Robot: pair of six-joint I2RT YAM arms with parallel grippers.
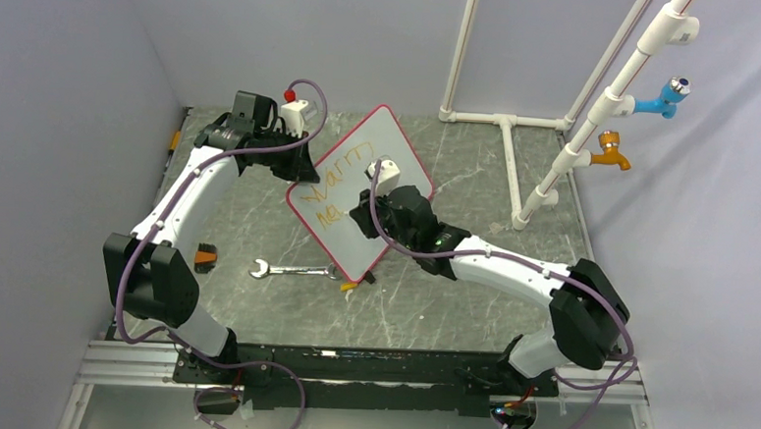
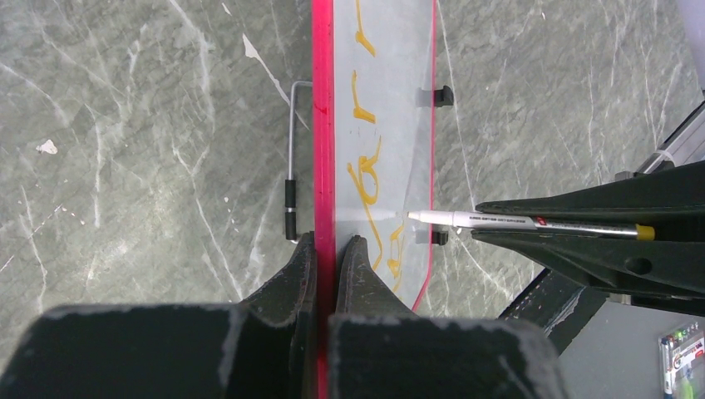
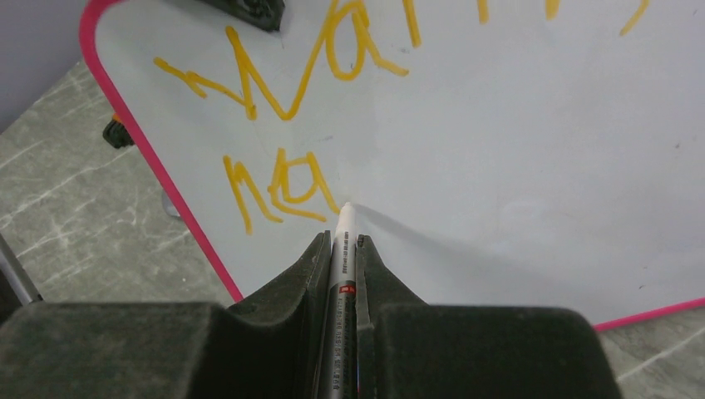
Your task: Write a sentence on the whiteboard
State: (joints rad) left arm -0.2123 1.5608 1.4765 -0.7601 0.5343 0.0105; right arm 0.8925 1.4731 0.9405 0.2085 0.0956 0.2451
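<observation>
The whiteboard (image 1: 380, 151), white with a red-pink rim, stands tilted on the table with orange writing on it. My left gripper (image 2: 327, 245) is shut on the board's rim (image 2: 323, 125) and holds it up; it shows at the board's upper left edge in the top view (image 1: 301, 161). My right gripper (image 3: 343, 241) is shut on a white marker (image 3: 344, 229). The marker tip touches the board (image 3: 499, 125) just right of the orange letters "na". The marker also shows in the left wrist view (image 2: 499, 220), its tip on the board face.
A silver wrench (image 1: 290, 270) lies on the table in front of the board. A small orange and black item (image 1: 205, 255) lies near the left arm. A white pipe frame (image 1: 514, 133) with blue and orange taps stands at the back right.
</observation>
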